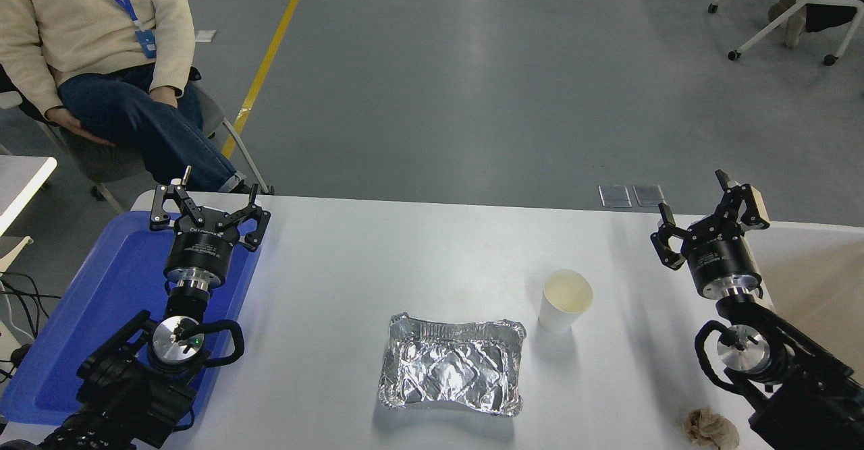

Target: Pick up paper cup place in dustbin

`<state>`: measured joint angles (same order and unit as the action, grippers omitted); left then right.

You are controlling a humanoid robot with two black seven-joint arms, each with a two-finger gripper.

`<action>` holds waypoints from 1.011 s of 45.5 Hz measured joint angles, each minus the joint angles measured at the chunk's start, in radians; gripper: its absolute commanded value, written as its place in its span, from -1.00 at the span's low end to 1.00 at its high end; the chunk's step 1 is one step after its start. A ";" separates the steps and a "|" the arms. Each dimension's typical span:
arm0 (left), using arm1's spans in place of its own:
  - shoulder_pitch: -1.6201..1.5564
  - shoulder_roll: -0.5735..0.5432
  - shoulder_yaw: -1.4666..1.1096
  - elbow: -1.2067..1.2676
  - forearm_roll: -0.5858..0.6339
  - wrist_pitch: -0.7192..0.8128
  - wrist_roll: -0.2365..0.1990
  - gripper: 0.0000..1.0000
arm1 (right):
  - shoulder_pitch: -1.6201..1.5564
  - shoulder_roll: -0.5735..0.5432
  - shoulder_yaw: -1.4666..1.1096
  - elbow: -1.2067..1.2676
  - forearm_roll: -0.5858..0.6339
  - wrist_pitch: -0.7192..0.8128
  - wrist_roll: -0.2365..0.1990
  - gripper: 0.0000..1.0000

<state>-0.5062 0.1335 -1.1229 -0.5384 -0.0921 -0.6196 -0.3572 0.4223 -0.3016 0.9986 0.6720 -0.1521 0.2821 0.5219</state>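
The paper cup (565, 299) is seen upright right of centre, just beside the foil tray's (451, 373) upper right corner. Bare surface (405, 261) separates it from the right gripper (709, 219), held spread at the right edge. The left gripper (206, 207) is held spread over the blue tray (101, 301).

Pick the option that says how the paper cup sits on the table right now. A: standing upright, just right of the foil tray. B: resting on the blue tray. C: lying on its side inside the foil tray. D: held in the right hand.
A: the paper cup stands upright, mouth up, on the white table just right of the foil tray, apart from the open right hand.
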 measured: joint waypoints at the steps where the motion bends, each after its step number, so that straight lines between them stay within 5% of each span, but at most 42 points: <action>1: 0.000 0.000 0.000 0.000 0.000 0.000 0.000 1.00 | 0.000 0.000 -0.001 0.000 0.000 0.000 0.000 1.00; 46: 0.000 0.000 0.000 0.000 0.000 0.000 0.000 1.00 | 0.014 -0.002 -0.007 -0.005 -0.001 0.000 -0.001 1.00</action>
<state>-0.5063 0.1333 -1.1229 -0.5384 -0.0921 -0.6196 -0.3576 0.4362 -0.3041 0.9918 0.6669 -0.1533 0.2822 0.5214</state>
